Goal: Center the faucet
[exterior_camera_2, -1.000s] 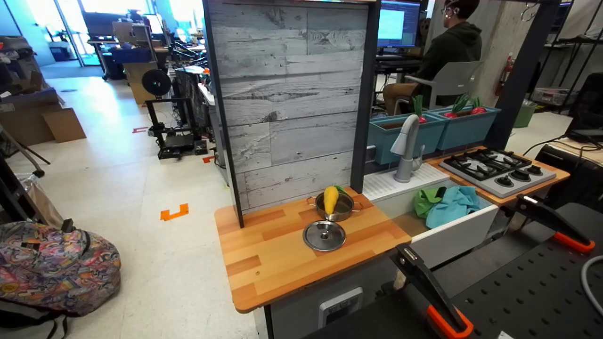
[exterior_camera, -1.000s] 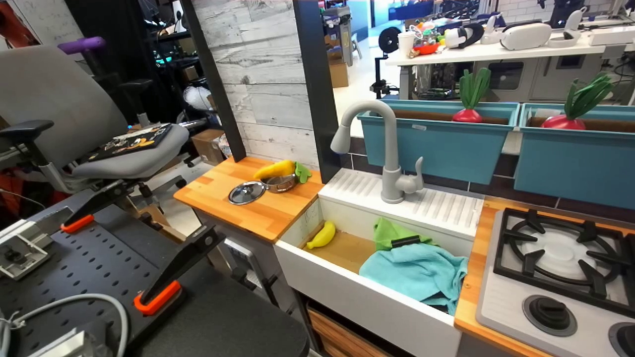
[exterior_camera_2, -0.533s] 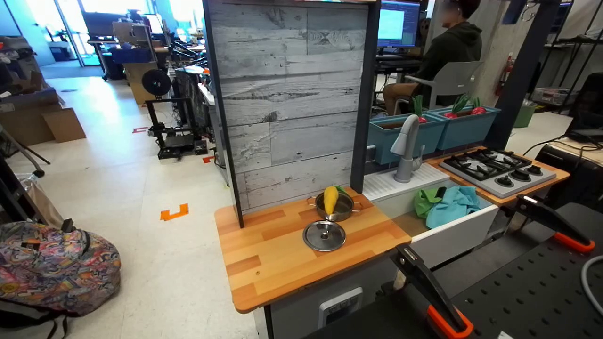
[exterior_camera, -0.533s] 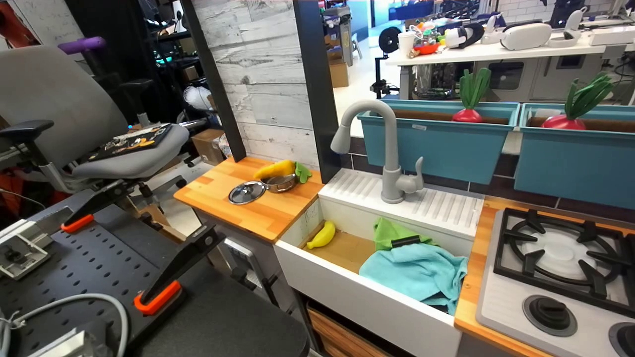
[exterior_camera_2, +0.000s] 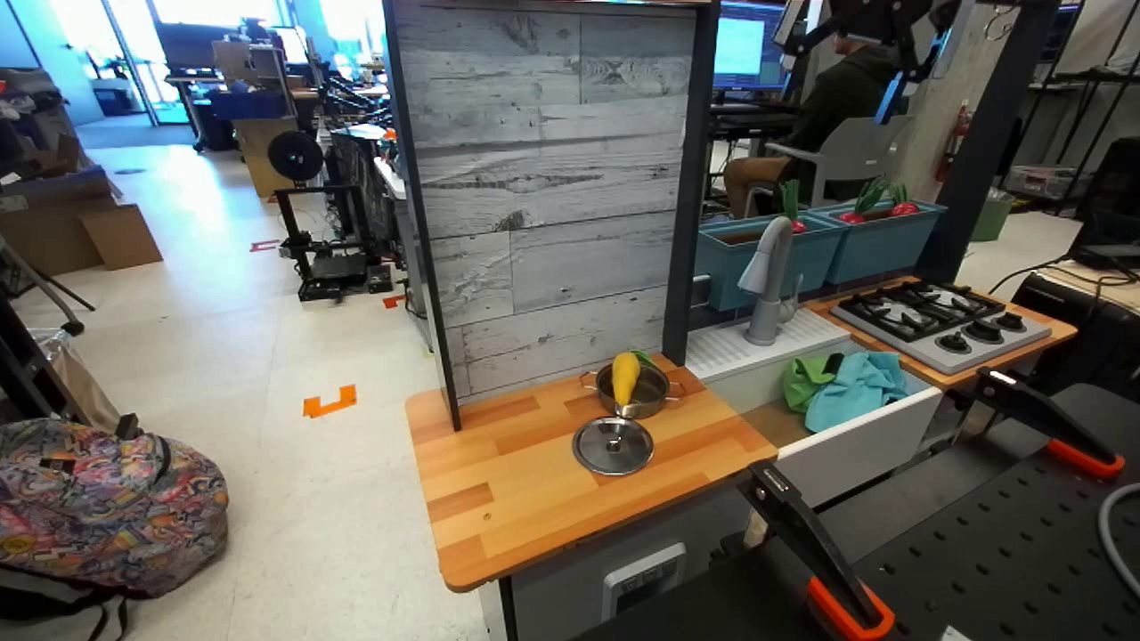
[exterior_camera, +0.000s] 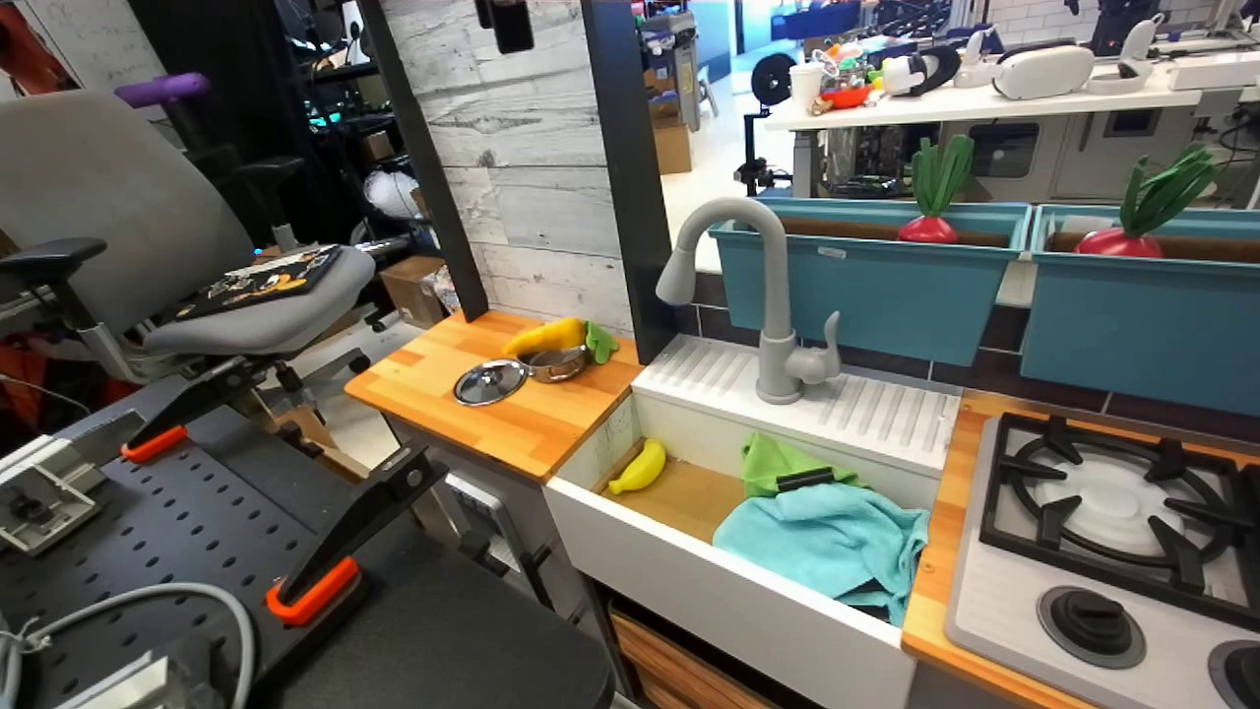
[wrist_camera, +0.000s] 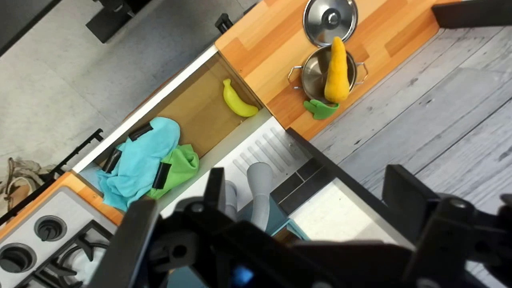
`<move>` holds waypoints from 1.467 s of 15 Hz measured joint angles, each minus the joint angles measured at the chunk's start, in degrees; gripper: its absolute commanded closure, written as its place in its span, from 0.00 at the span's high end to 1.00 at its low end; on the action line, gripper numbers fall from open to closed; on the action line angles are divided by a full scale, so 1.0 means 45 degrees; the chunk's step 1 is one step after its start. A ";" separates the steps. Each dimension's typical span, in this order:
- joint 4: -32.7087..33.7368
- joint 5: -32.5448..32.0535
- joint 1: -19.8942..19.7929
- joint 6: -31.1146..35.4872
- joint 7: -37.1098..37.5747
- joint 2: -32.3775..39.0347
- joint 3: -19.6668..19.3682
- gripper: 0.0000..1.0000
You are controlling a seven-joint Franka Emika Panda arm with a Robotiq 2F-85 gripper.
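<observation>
"Hanging nearest the lens in the wrist view, high over the counter [exterior_camera: 940, 551], was the gripper [wrist_camera: 306, 180]."

"Pressed together or apart?"

"Apart. Its fingers [wrist_camera: 404, 200] stood widely spread."

"And what lay short of the counter's front edge?"

"A black perforated board [exterior_camera: 187, 512], held by two orange-tipped clamps [exterior_camera: 315, 593]."

"Then the front edge itself?"

"The white sink [exterior_camera: 728, 620] ran along its middle stretch. Inside, a yellow banana [exterior_camera: 642, 467] lay at the end beside the wood section [exterior_camera: 527, 423]. Toward the stove [exterior_camera: 994, 581], a green cloth [exterior_camera: 773, 465] touched a blue cloth [exterior_camera: 827, 537]."

"What was on the wood?"

"A metal pot [wrist_camera: 316, 76] sat near the back edge, with a yellow plush vegetable [wrist_camera: 338, 76] resting across it. The lid [wrist_camera: 320, 18] lay just beside, closer to the front edge and well in from the rounded corner. Whether pot and lid touched, I couldn't tell."

"Where did the faucet [exterior_camera: 776, 295] stand?"

"Upright on the ribbed white ledge [exterior_camera: 886, 404] along the back edge, between wood and stove. Its spout [exterior_camera: 726, 210] was turned toward the wood; the lever [exterior_camera: 833, 340] was on the stove side."

"And past the back edge?"

"Teal planters [exterior_camera: 866, 295] holding red vegetables [exterior_camera: 927, 230] with green tops. Farther off, a white desk [exterior_camera: 935, 110] carried a headset [exterior_camera: 1043, 72]."
</observation>
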 measured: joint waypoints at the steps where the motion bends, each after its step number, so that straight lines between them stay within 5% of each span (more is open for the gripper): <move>1: 0.0331 0.0122 -0.0101 0.0117 0.0117 0.0440 -0.0061 1.00; 20: 0.4174 0.0371 -0.0176 0.1950 0.2849 0.6292 -0.0345 1.00; 21: 0.4313 0.0368 -0.0143 0.1950 0.2909 0.6450 -0.0345 0.75; 22: 0.4440 0.0365 -0.0114 0.1950 0.2950 0.6588 -0.0346 0.74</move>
